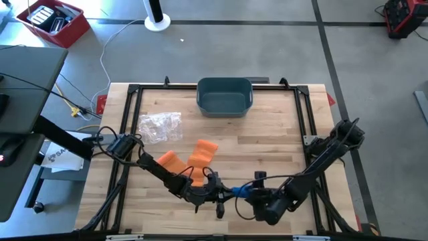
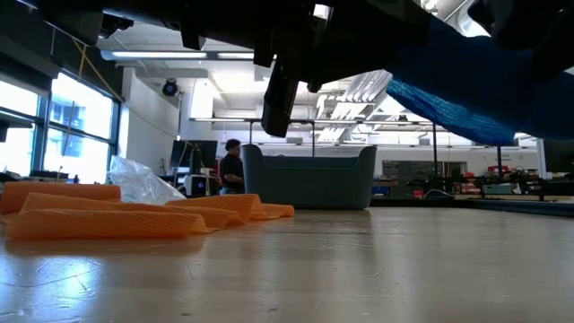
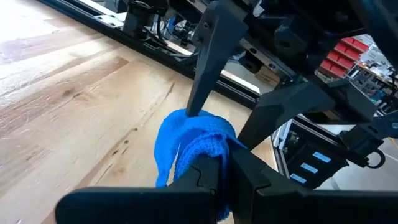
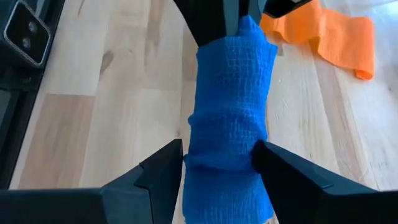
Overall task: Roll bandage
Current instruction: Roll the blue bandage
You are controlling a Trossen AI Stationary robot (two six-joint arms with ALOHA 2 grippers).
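A blue bandage (image 1: 239, 191), bunched into a thick band, hangs above the table's near edge between my two grippers; the low view shows it (image 2: 466, 112) clear of the wood. My left gripper (image 1: 217, 194) is shut on one end of it. My right gripper (image 4: 217, 163) stands open, one finger on each side of the blue band. Two orange bandages (image 1: 202, 155) (image 1: 172, 163) lie flat on the table left of centre. My left gripper pinches the blue bandage's bunched end (image 3: 202, 152) between its two fingers, several layers together. The fingers come nearly level from the table's left. The bandage runs on from them toward my right gripper, off the table. My right gripper's fingers (image 4: 165, 171) flank the band; I cannot tell whether they touch it.
A grey-blue bin (image 1: 225, 95) stands at the middle of the far edge. A crumpled clear plastic bag (image 1: 160, 126) lies at the far left, behind the orange bandages. A black frame (image 1: 130, 120) runs round the tabletop. Bare wood spreads over the right half.
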